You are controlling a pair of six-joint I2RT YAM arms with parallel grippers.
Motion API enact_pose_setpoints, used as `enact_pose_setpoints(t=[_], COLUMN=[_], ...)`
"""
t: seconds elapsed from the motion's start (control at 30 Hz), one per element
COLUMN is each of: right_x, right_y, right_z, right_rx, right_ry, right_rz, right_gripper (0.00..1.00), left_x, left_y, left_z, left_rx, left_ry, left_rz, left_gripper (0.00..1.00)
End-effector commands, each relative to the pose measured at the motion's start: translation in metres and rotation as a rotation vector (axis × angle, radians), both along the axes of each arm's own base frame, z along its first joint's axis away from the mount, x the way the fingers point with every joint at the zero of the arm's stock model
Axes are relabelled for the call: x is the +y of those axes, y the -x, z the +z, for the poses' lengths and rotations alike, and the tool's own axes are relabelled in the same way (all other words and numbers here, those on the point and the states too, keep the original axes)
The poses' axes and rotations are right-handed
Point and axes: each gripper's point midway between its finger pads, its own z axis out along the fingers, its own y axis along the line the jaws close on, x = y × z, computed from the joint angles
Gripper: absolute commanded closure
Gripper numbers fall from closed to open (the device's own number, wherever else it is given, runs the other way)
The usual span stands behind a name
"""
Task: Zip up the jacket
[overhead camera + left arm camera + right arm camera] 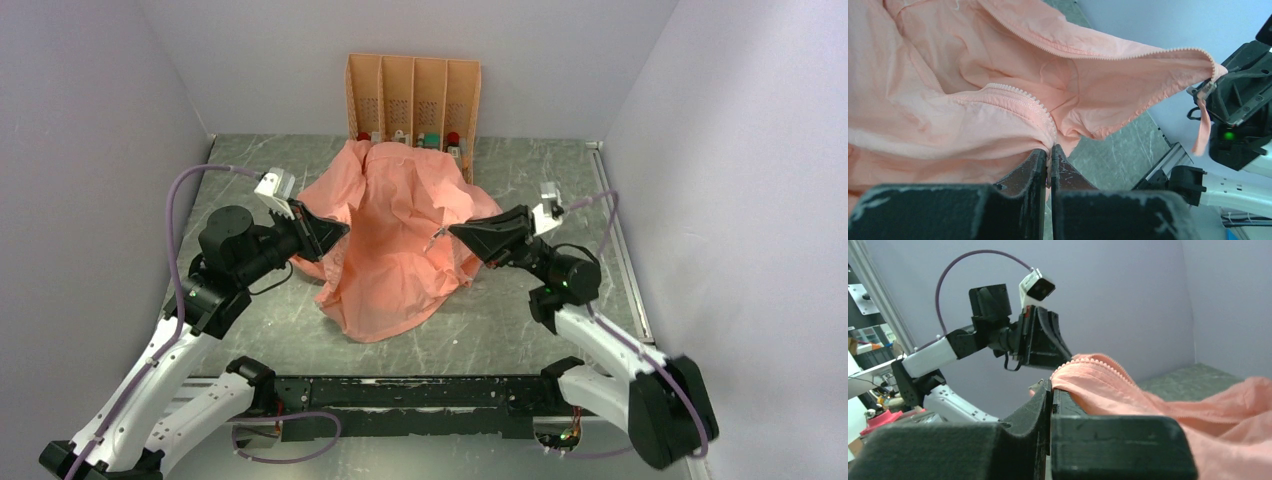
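My L claw (pixel 343 231) & R claw (pixel 452 231) each pinch shut on one jacket (pixel 398 205) zip edge, mid-frame; spread apart, prob. to line up teeth.

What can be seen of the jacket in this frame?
The jacket is salmon-pink, thin, crinkled fabric, unzipped, its two front edges lined with matching zipper teeth and spread apart. The left gripper is shut on one edge, the right gripper on the other, where a pink strap dangles. Held up between them, its middle sags and its near part lies bunched on the grey table; its far end lies just before the orange rack.
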Motion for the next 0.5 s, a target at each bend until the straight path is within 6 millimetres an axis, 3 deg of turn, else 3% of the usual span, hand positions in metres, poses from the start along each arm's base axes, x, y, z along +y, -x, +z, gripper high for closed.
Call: enact_pose_setpoints(t=[0.0, 0.03, 0.1, 0.13, 0.2, 0.23, 0.27, 0.33, 0.47], right_x=[0.009, 0.003, 0.014, 0.025, 0.019, 0.012, 0.016, 0.037, 0.034], right_y=[0.000, 0.001, 0.046, 0.048, 0.001, 0.002, 0.020, 0.051, 0.049], right_z=[0.019, 0.017, 0.023, 0.023, 0.019, 0.019, 0.022, 0.018, 0.022], right_rx=[-0.127, -0.172, -0.403, -0.428, -0.282, -0.329, -0.439, -0.578, -0.577], right_ry=[-0.013, -0.048, -0.015, 0.033, -0.004, -0.023, -0.007, 0.103, 0.015], right_rz=[0.080, 0.028, 0.160, 0.208, -0.006, -0.087, -0.060, 0.167, 0.135], right_gripper=[1.00, 1.00, 1.00, 1.00, 1.00, 1.00, 1.00, 1.00, 1.00], left_x=[-0.002, -0.002, -0.002, -0.001, 0.000, -0.001, -0.001, -0.003, -0.008], left_y=[0.004, 0.004, 0.005, 0.007, 0.007, 0.007, 0.007, 0.008, 0.006], left_z=[0.017, 0.016, 0.017, 0.018, 0.018, 0.019, 0.018, 0.021, 0.024], left_rx=[-0.081, -0.083, -0.085, -0.091, -0.103, -0.111, -0.113, -0.117, -0.133], left_ry=[0.007, 0.005, -0.001, -0.002, 0.001, 0.005, 0.004, -0.002, -0.010], left_rz=[-0.038, -0.039, -0.044, -0.047, -0.044, -0.046, -0.048, -0.065, -0.092], left_gripper=[0.92, 0.92, 0.92, 0.92, 0.92, 0.92, 0.92, 0.92, 0.92])
